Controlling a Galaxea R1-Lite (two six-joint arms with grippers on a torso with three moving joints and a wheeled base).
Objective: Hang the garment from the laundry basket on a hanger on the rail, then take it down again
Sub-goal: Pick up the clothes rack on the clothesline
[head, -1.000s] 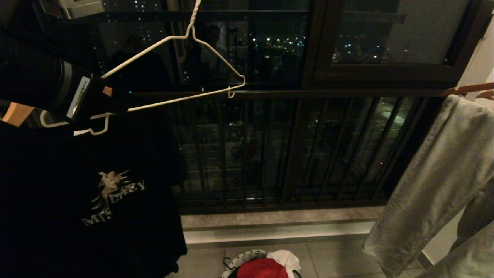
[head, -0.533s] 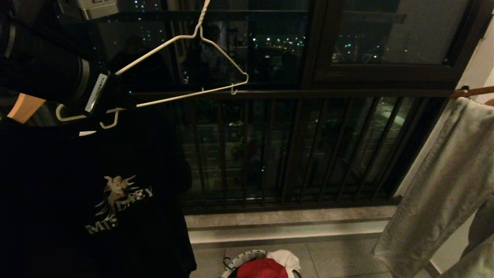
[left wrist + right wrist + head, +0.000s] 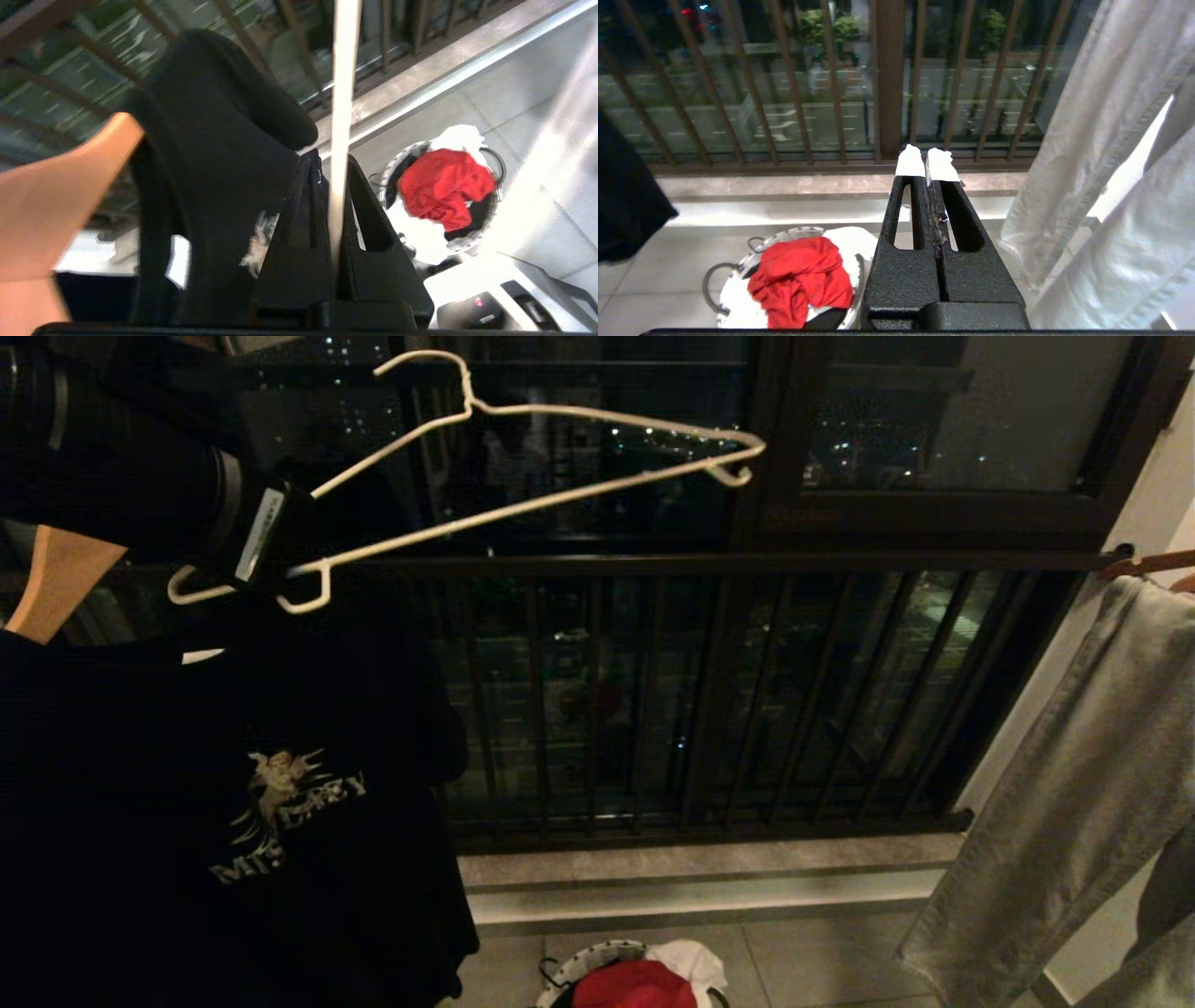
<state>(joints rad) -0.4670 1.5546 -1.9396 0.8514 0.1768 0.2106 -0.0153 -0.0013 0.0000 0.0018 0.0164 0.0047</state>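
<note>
Hanger (image 3: 523, 457): bottom wire pinched between the closed jaws of the left gripper (image 3: 280, 574) near one end, the long free end tilted up and away; a thin-wire grip could let it twist or slip. Right gripper (image 3: 928, 165) shut, empty, parked. Garment (image 3: 801, 277) lies far below the jaws in the laundry basket (image 3: 733, 305); the black T-shirt (image 3: 233, 803) hanging just beneath could snag the hanger's hooks.
</note>
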